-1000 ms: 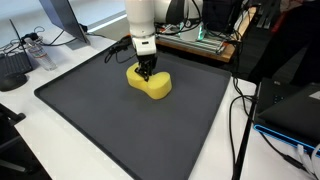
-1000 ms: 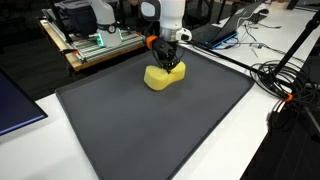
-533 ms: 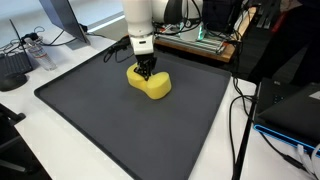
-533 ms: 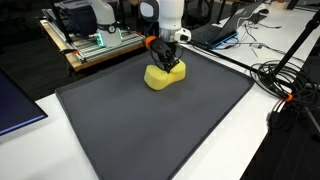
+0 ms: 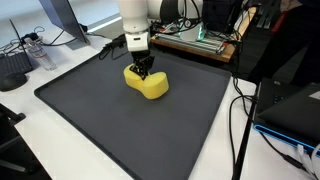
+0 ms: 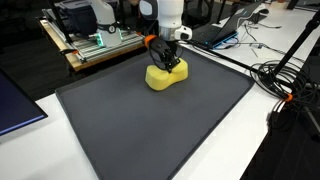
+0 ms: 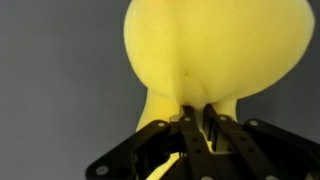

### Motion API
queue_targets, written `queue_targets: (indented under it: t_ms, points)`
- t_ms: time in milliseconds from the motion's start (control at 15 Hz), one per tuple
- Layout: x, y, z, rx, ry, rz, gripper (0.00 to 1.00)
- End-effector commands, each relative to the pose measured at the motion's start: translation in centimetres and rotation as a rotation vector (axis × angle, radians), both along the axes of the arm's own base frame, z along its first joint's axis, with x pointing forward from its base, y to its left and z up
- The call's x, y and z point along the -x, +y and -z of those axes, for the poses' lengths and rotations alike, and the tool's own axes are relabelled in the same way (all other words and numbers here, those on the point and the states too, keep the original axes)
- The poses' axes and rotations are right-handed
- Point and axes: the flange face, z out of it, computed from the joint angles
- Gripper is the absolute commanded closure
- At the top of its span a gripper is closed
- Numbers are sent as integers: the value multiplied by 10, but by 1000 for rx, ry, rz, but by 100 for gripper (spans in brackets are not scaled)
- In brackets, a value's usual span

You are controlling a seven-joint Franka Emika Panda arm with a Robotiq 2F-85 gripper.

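Yellow peanut-shaped foam lump (image 5: pixel 150 87) lay on the far part of the dark grey rubbery mat (image 5: pixel 120 135), seen in both exterior views (image 6: pixel 160 79). The black two-finger gripper (image 5: pixel 143 72) stood straight down over it from above and was clamped on the lump's top. Its jaws were nearly together, pinching a fold of the soft material. The wrist view showed this best: the fingers (image 7: pixel 186 125) met at the narrow waist of the lump (image 7: pixel 215 50), with a small dimple where they bit in.

Progress, as judged: reach done, grasp done (a pinch on the upper skin, not a wrap around the whole body). Lift not done, as far as could be told. The lump seemed to sit on the mat with its shadow tight beneath it, though at this picture size a slight rise off the surface couldn't be ruled out.

Nothing had been carried anywhere. The lump was well inside the mat's edges, well apart from the wooden bench with electronics (image 6: pixel 95 45) behind it and from the cables (image 6: pixel 285 85) on the white table (image 5: pixel 30 150). Left: all of the raising and moving.
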Motion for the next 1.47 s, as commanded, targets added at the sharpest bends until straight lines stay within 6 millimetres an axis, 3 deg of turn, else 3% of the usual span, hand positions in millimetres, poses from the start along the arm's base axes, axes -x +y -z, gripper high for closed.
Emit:
queue_targets:
  t_ms: [0,667,733,867,1400]
  points:
    - [0,-1,-14,-8,4,-11,96]
    - [1,-2,-23,0,7,-27,95]
    - [0,-2,-22,0,5,-24,62]
    - [1,-2,-21,3,8,-31,56]
    - [10,-2,-28,1,56,-59,0]
